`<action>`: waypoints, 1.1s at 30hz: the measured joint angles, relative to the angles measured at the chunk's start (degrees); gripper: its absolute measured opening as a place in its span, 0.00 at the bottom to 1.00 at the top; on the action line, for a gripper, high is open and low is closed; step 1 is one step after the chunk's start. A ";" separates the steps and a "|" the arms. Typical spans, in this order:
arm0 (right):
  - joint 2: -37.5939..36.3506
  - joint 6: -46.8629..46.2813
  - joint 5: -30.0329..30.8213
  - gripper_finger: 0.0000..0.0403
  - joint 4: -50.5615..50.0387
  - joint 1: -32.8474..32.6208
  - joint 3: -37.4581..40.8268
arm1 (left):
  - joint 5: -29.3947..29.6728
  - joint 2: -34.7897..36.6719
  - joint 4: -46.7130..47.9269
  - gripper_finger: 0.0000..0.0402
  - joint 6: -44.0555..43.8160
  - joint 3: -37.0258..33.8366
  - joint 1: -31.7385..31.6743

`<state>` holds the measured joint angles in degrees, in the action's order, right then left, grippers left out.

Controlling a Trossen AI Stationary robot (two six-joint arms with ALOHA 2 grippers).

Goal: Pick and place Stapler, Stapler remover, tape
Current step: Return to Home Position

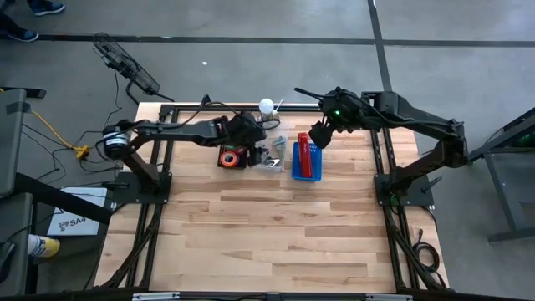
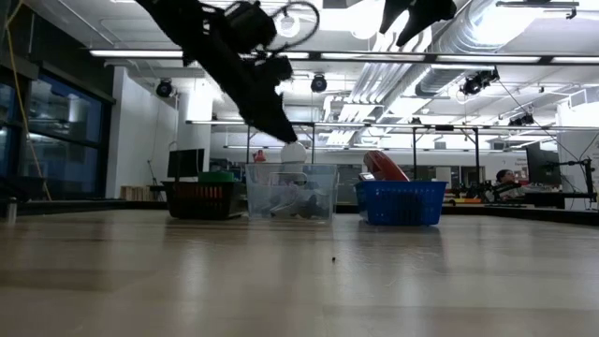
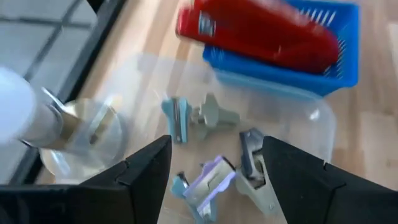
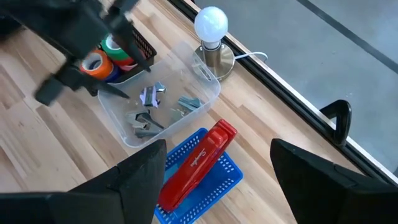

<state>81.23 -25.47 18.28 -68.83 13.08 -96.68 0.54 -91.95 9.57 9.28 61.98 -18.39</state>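
Observation:
The red stapler (image 4: 196, 163) lies aslant in the blue basket (image 4: 231, 175), one end propped on its rim. Several staple removers (image 3: 199, 115) lie on the floor of a clear container (image 4: 208, 82). Beside it, orange and green tape rolls (image 4: 96, 62) sit in a black basket (image 1: 230, 156). My left gripper (image 3: 214, 180) hangs open above the clear container, with a purple remover (image 3: 210, 182) lying below the gap between its fingers. My right gripper (image 4: 224, 186) hovers open high above the blue basket (image 1: 294, 171).
A small lamp with a white bulb (image 4: 211, 25) stands at the table's far edge, just behind the clear container. The three containers stand in a row near the far edge. Bare wooden tabletop (image 1: 276, 234) stretches toward the near edge.

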 joint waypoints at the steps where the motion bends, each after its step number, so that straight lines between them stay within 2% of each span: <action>1: -0.13 0.20 -0.04 0.69 -0.22 -0.02 0.00 | -0.01 0.93 -0.12 0.62 0.40 0.00 0.00; 6: -0.31 1.75 1.72 0.69 -1.18 -1.80 0.00 | -0.01 6.75 1.11 0.62 1.00 0.00 0.00; 10: -0.33 1.88 5.81 0.69 -1.50 -4.82 0.48 | 0.30 12.59 4.29 0.62 1.74 0.00 -0.02; 14: -2.98 0.22 8.20 0.69 2.54 -7.93 5.88 | 1.61 19.28 8.78 0.62 2.45 0.02 0.00; 18: -8.96 -1.73 5.96 0.69 14.76 -9.75 18.12 | 4.53 25.86 14.27 0.62 0.56 0.02 0.01; 25: -21.64 -3.07 -4.22 0.69 45.41 -10.20 43.22 | 4.68 36.58 26.67 0.62 -0.67 0.00 0.04; 33: -36.29 -3.15 -4.76 0.69 68.56 -10.10 63.76 | 2.81 49.42 27.43 0.62 -8.56 -5.58 0.02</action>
<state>44.95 -28.62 13.52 -0.27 2.98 -32.92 3.36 -42.52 37.00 0.72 56.40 -18.37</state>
